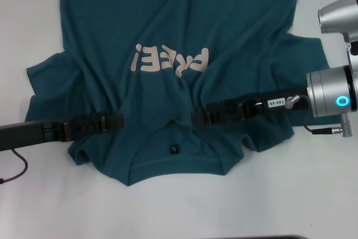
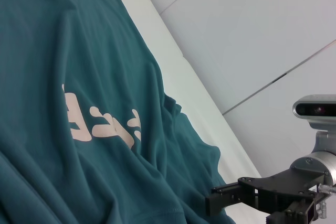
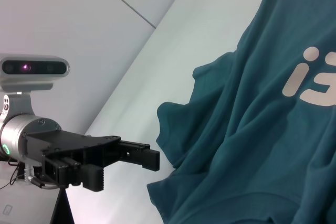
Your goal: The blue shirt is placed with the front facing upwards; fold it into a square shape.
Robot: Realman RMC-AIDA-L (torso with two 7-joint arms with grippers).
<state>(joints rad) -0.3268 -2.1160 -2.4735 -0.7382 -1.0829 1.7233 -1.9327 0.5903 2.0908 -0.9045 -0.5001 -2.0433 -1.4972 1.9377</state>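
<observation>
Lying on: white table (image 1: 313, 194), with the blue shirt (image 1: 168, 32) spread front up, its collar toward the robot and its hem running off the far edge of the head view.
Room: pale grey floor panels with dark seams (image 2: 262, 40) show beyond the table's edge in both wrist views.
Shirt detail: pale pinkish "FREE!" lettering (image 1: 170, 60) sits across the chest; a small dark neck tag (image 1: 174, 149) lies inside the collar; the fabric is rumpled into folds around the shoulders and sleeves.
Head view only: both arms reach in together over the collar end, one from each side.
Left wrist view only: the right gripper (image 2: 215, 200) seen side-on at the shirt's edge, beneath its camera.
Right wrist view only: the left gripper (image 3: 152, 158) in profile just beside a bunched sleeve.
Left gripper (image 1: 114, 120): over the shoulder beside the collar; its claw stands open.
Right gripper (image 1: 198, 117): over the opposite shoulder; likewise open.
</observation>
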